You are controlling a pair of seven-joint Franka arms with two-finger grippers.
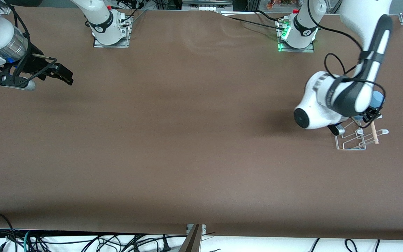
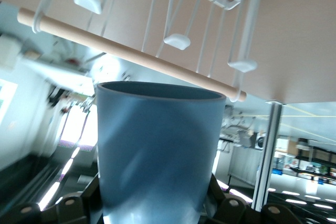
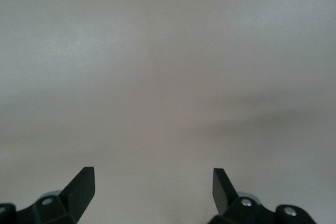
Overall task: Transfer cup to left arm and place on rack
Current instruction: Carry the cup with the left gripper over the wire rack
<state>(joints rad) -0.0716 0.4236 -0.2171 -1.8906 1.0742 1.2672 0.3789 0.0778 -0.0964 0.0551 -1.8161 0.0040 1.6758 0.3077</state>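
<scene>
Left gripper [image 2: 152, 213]: I hold the cup [image 2: 157, 150] clamped, mouth just short of the rack [image 1: 357, 138] and its dowel [image 2: 131, 56]. Risk: rim catches the dowel or pegs and tips the light rack. Table edge lies near at my end; little room. Right gripper [image 3: 153, 184] waits spread wide and empty, well apart.

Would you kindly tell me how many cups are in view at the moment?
1. The light-blue cup is gripped in the left hand, held by the rack at the left arm's end of the table. The arm hides part of the rack, so another could be concealed.
</scene>
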